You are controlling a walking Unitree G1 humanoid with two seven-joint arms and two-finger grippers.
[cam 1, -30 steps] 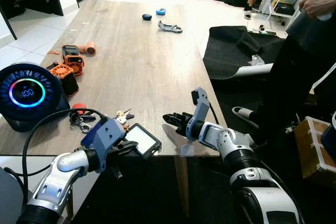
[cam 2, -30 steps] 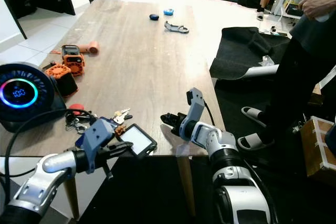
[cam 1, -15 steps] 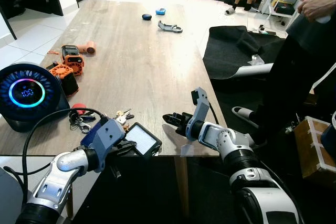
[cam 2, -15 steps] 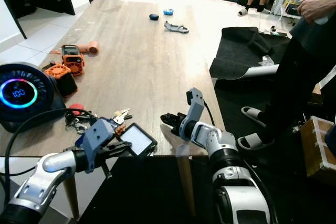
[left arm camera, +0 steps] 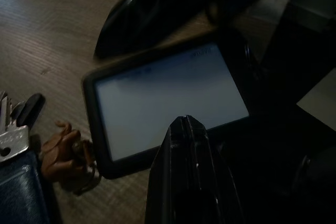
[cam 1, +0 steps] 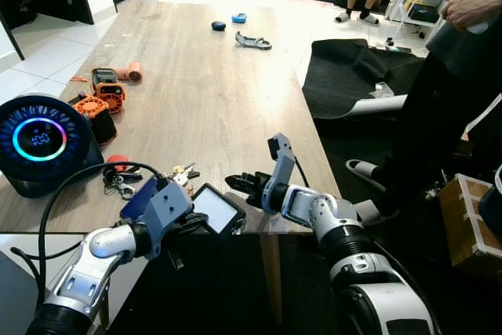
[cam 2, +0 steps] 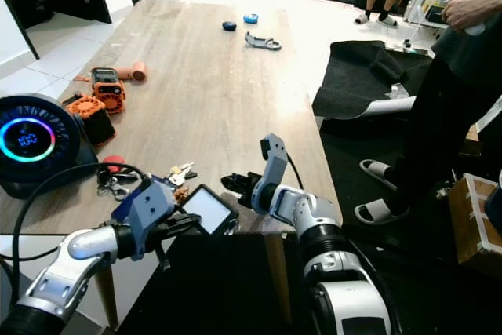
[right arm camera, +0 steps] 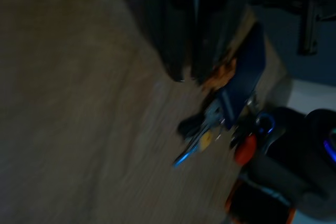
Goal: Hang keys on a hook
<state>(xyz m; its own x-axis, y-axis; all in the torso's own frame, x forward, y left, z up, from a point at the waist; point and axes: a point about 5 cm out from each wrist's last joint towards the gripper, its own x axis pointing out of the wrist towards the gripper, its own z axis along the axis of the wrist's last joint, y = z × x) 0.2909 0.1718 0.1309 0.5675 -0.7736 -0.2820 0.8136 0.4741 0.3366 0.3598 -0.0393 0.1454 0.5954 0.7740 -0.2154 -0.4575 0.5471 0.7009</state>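
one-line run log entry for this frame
stage: reaching | keys: on table near front edge, not held | right gripper: low over table, beside keys | left gripper: by black tablet

tablet [cam 1: 218, 209] just beside left gripper | speaker [cam 1: 41, 140] far left of it | person [cam 1: 447, 76] beyond right gripper

— Where are the keys [cam 1: 182, 172]?

— Flat on the wooden table [cam 1: 196, 84], close to its near edge, at about seven o'clock from its middle.

— What's in the bunch?

— Silver blades fanned out, one dark-headed key, a small brown charm, with a dark blue case beside them. They lie loose, nothing gripping them.
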